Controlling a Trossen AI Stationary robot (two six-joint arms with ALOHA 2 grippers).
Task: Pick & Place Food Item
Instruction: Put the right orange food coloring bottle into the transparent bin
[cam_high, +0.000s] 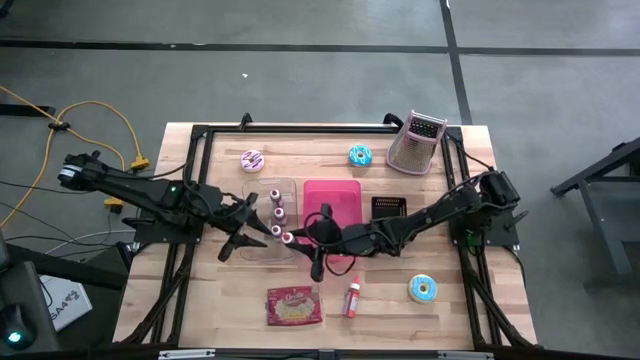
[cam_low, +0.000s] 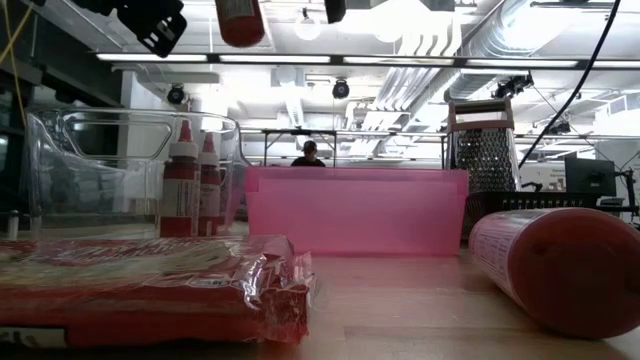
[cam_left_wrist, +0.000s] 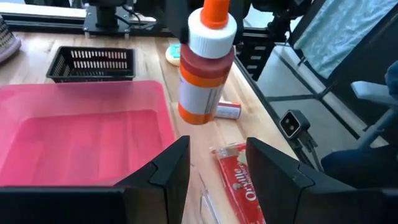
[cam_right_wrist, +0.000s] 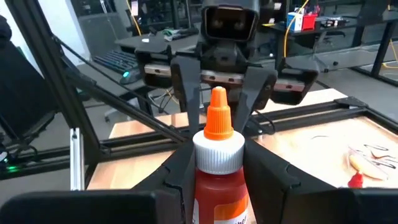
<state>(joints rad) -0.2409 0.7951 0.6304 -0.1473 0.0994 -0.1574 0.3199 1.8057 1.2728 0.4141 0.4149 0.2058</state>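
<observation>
The right tool (cam_right_wrist: 214, 165) is clamped on a red squeeze bottle with white collar and orange tip (cam_right_wrist: 217, 155), lifted above the wooden tabletop (cam_high: 440, 215) centre (ready for placing), facing the empty, parted left tool (cam_left_wrist: 214, 165) at nine o'clock.

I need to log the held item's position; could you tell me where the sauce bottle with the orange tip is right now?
The sauce bottle is held off the table by the right gripper, mid-table between the clear bin and the pink tray.
</observation>
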